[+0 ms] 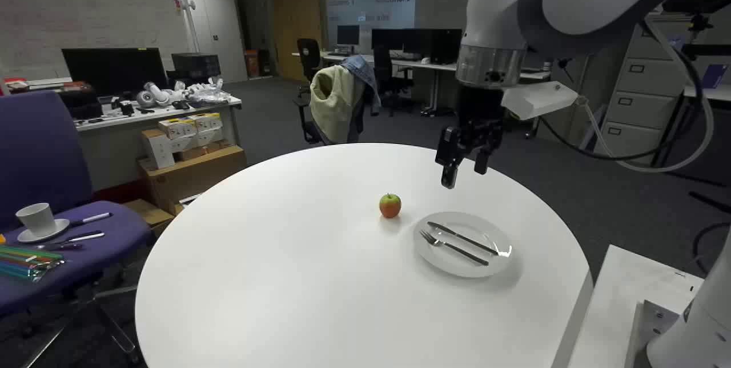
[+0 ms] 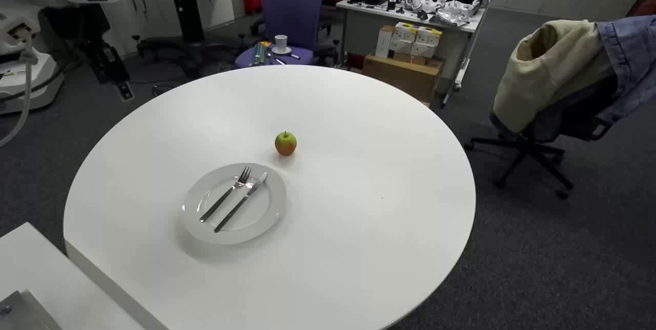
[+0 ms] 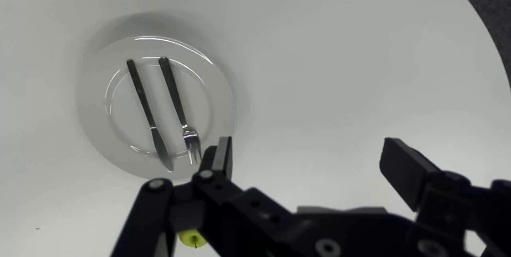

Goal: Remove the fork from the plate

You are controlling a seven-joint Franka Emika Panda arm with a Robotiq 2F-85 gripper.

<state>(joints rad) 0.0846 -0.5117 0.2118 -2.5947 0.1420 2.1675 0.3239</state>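
Observation:
The fork (image 1: 460, 250) lies flat on the white plate (image 1: 451, 270), beside a knife (image 1: 464, 238). In an exterior view the fork (image 2: 223, 200) and the plate (image 2: 275, 191) also show. In the wrist view the fork (image 3: 172, 89) lies to the right of the knife (image 3: 141, 93), its tine tips close to the left finger in the picture. The plate (image 3: 94, 101) is left of the jaws there. My gripper (image 1: 465, 171) is open and empty, high above the table and beyond the plate. It also shows in the wrist view (image 3: 308, 149), fingers wide apart.
A red-green apple (image 1: 390, 206) stands on the round white table (image 1: 274, 276) near the plate; the gripper partly covers it in the wrist view (image 3: 192, 238). A purple chair (image 1: 103, 225) holds a white cup and saucer. The robot's white base stand (image 1: 634, 282) adjoins the table.

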